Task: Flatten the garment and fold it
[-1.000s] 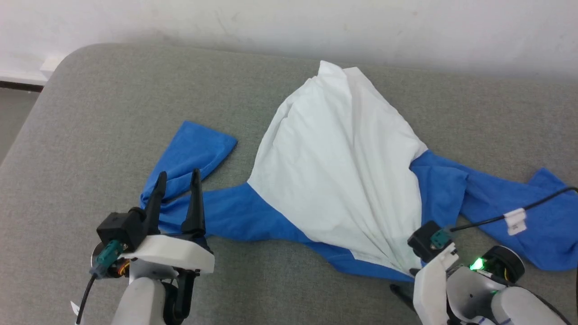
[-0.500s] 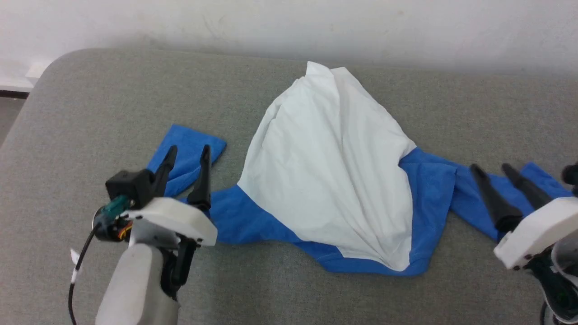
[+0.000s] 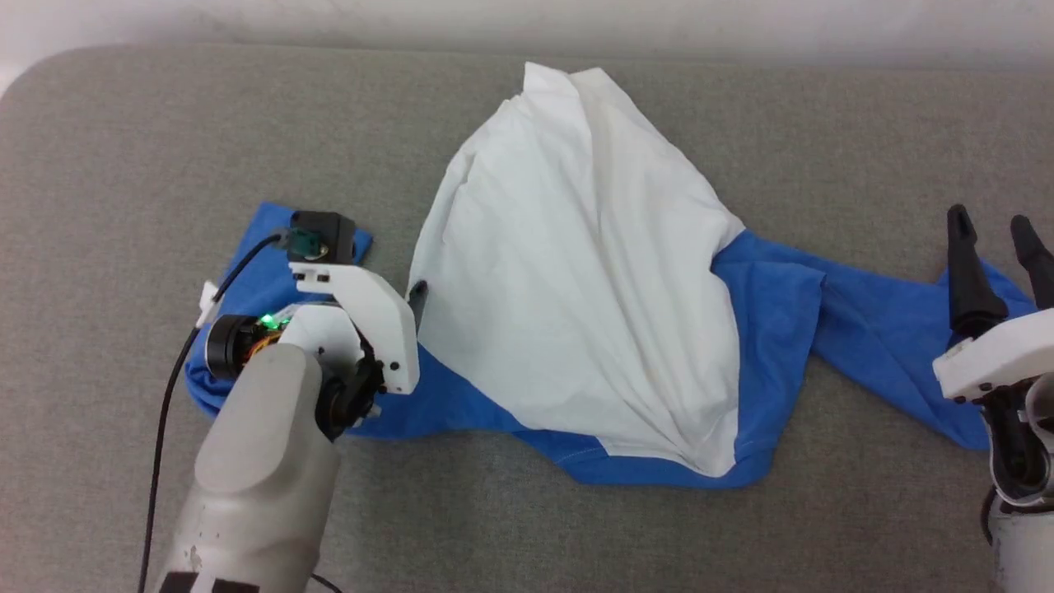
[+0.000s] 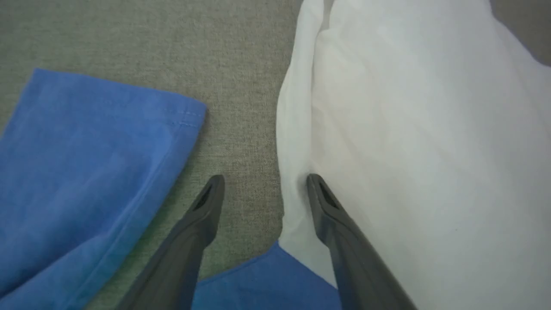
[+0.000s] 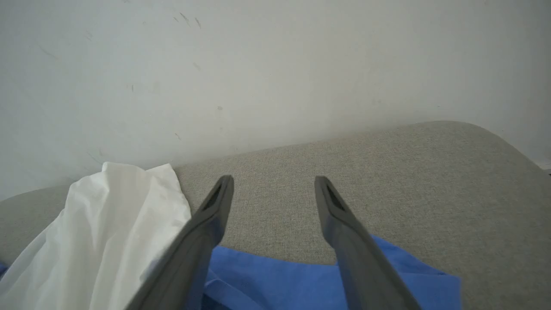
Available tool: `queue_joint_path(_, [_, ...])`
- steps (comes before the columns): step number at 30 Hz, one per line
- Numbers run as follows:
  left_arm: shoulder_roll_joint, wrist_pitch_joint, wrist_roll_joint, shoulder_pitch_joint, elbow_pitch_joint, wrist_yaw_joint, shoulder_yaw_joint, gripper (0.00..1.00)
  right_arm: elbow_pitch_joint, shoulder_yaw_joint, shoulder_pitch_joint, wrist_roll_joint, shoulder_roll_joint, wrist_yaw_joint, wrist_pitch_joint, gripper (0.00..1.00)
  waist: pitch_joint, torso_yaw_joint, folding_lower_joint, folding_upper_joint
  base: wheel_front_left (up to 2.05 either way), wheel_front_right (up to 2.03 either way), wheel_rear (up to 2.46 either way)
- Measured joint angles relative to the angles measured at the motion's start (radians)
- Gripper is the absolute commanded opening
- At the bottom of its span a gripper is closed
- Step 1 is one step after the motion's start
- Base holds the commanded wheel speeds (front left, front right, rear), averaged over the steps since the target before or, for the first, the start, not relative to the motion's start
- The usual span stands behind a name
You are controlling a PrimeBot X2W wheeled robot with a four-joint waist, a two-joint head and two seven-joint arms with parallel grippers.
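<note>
left gripper [image 4: 264, 185]: wide apart, empty (one finger at white edge of garment [image 3: 576, 272]) | right gripper [image 5: 273, 185]: wide apart, empty

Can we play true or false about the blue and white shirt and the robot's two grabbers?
1. The shirt is white in the middle and blue at the sides. True.
2. The shirt is folded into a neat square. False: it lies rumpled and spread out on the grey cushion.
3. The left gripper is open, with one finger at the white edge of the shirt. True.
4. The right gripper is squeezing the white cloth. False: it is open and holds nothing, over the end of a blue sleeve.
</note>
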Motion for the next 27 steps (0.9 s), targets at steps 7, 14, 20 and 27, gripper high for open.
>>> queue_joint_path(7, [0.028, 0.134, 0.016, -0.094, 0.069, -0.007, -0.040, 0.00, 0.061, 0.004, -0.035, 0.007, 0.001, 0.000, -0.051, 1.00, 0.054, -0.022, 0.0000, 0.0000, 0.00, 0.00, 0.00])
queue_joint_path(14, [0.049, 0.144, 0.001, -0.135, 0.075, -0.035, -0.047, 0.00, 0.081, -0.001, -0.044, 0.011, 0.001, 0.000, -0.078, 1.00, 0.090, -0.044, -0.0002, 0.0000, 0.00, 0.00, 0.00])
queue_joint_path(20, [0.069, 0.052, 0.014, -0.177, 0.091, 0.012, -0.028, 0.00, 0.081, -0.002, -0.047, 0.011, 0.001, 0.000, -0.083, 1.00, 0.117, -0.056, -0.0001, 0.0000, 0.00, 0.00, 0.00])
queue_joint_path(27, [0.099, -0.071, 0.026, -0.253, 0.124, 0.062, 0.001, 0.00, 0.071, 0.005, -0.055, 0.009, 0.001, 0.000, -0.082, 1.00, 0.153, -0.065, 0.0001, 0.0000, 0.00, 0.00, 0.00])
